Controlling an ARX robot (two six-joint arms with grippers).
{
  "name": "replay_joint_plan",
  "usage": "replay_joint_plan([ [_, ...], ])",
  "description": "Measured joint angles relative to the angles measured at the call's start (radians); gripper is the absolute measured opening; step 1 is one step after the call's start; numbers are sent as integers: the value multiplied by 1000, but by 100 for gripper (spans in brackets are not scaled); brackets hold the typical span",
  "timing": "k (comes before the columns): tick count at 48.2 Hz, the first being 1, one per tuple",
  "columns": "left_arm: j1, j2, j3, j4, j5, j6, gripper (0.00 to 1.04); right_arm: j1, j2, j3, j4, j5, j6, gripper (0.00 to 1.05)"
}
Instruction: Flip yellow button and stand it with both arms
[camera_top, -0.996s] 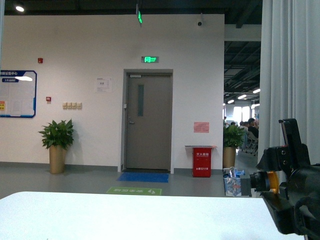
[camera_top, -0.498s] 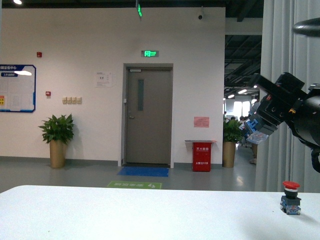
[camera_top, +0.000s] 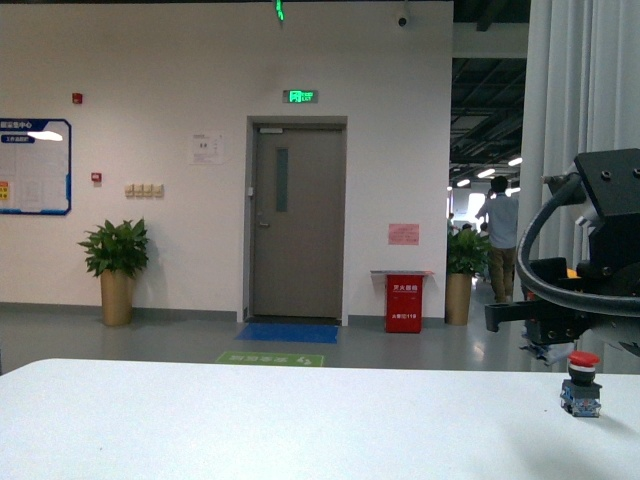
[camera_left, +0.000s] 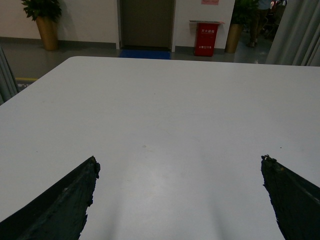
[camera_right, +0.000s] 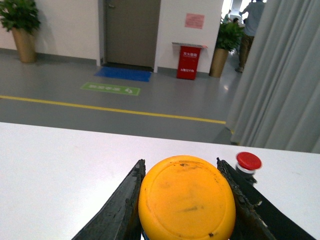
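A red-capped switch (camera_top: 581, 383) stands upright beneath the right arm (camera_top: 615, 215), seemingly untouched.

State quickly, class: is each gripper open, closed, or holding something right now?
Left gripper: open, holding nothing.
Right gripper: closed on the yellow button.

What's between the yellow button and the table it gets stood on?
Nothing visible. The right gripper holds the yellow button above the white table. The red button stands on the table nearby, off to the side, not under the cap. The spot directly underneath is hidden.
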Motion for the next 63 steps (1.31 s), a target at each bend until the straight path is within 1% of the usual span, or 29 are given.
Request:
replay_joint_plan([
  [7,0,0,0,0,0,0,98,-79,21,69,-122,0,16,36],
  [15,0,0,0,0,0,0,98,-130,35,127,-224,-1,33,36],
  [40,0,0,0,0,0,0,98,-173,109,176,-290,11,26,36],
  [56,0,0,0,0,0,0,98,-248,177,191,-306,21,3,36],
  [63,0,0,0,0,0,0,98,-262,182,189,-309,26,0,36],
])
